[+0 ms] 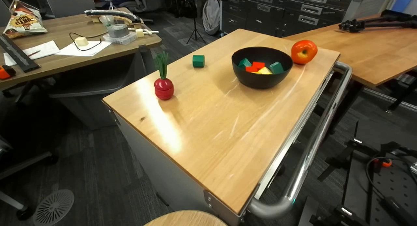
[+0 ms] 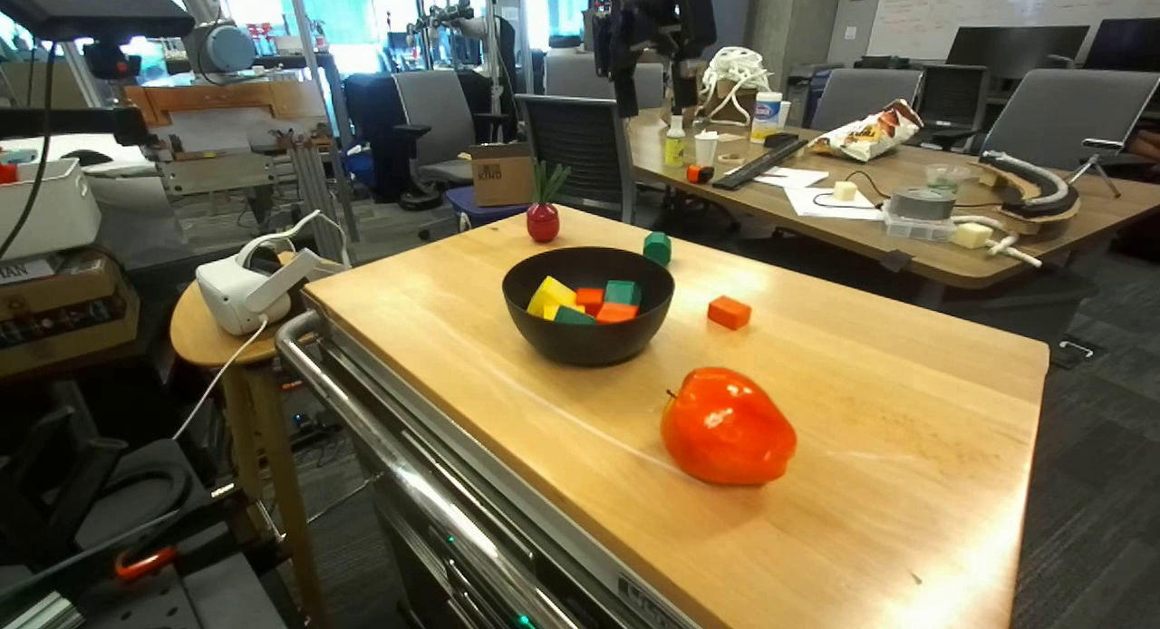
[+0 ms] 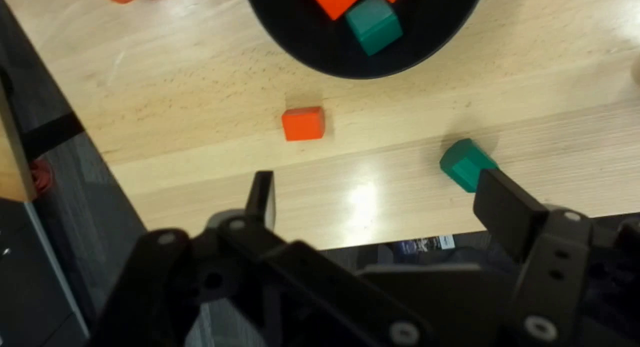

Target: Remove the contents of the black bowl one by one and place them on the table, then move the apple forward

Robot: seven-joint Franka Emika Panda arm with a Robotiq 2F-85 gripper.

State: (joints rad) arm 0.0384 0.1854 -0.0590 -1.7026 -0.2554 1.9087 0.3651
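A: Where did the work stand?

B: The table bore everything. On it sat the bowl, not yet emptied.

A: Which way did the bowl lie from the claw?

B: At twelve o'clock in the wrist view. The next reach, I judged, turned on that.

A: Did the claw hold anything?

B: Nothing. It hung high, well apart from the table, its jaws spread wide across nine and three.

A: And the apple?

B: Between ten and eleven from the claw, near the bowl. Its move seemed last in line.

A: The radish?

B: Upright on the table, at eleven o'clock from the bowl in an exterior view.

A: So what was likely next?

B: My guess was the green block toward the bowl's six o'clock, the nearest to the claw in there. Its edges slanted to the jaws' line and I couldn't make out a long axis, so a slight twist seemed called for.

A: And the loose ones?

B: A red block lay between ten and eleven from the claw, a second green block at two.
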